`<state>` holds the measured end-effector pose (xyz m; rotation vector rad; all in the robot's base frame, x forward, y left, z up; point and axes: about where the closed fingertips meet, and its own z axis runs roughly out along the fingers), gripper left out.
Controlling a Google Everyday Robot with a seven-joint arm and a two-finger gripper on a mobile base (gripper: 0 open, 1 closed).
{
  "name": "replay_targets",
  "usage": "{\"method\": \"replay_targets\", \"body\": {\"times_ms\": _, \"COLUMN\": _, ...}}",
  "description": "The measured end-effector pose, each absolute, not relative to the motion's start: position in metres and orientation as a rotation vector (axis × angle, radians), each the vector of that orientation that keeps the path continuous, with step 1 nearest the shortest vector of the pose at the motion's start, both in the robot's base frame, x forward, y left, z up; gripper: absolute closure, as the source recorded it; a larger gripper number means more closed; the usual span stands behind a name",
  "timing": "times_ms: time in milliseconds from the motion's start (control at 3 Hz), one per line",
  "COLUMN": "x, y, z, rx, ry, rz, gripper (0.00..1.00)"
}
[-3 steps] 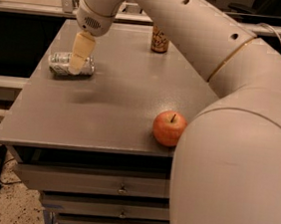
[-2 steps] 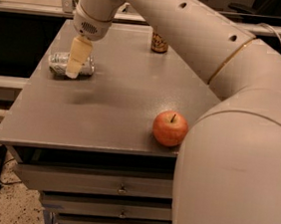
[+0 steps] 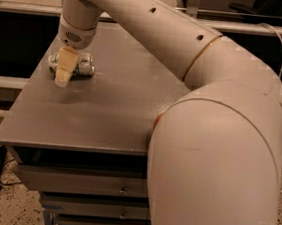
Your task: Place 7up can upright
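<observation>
The 7up can, silvery-white with green markings, lies on its side at the back left of the grey table. My gripper hangs from the arm's wrist. It comes down over the left part of the can and hides that part. The can's right end shows past the gripper. I cannot tell whether the gripper touches the can.
My large white arm fills the right half of the view and hides the right side of the table. A red sliver of an apple shows at the arm's edge. Drawers sit under the table's front edge.
The gripper has shifted left and down toward the table top, across the can. The arm has swung over the apple and the brown can, hiding them.
</observation>
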<state>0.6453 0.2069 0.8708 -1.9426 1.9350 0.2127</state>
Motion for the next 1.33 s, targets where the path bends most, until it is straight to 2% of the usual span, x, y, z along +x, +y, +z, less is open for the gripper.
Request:
{"method": "replay_targets", "body": {"times_ms": 333, "x": 0.645, "y": 0.207, "z": 0.871, "rx": -1.943, "ry": 1.935, "rz": 0.213, "gripper": 0.0}}
{"method": "replay_targets", "body": {"times_ms": 1333, "x": 0.669, "y": 0.25, "z": 0.848, "rx": -1.966, "ry": 1.933, "rz": 0.229, "gripper": 0.0}}
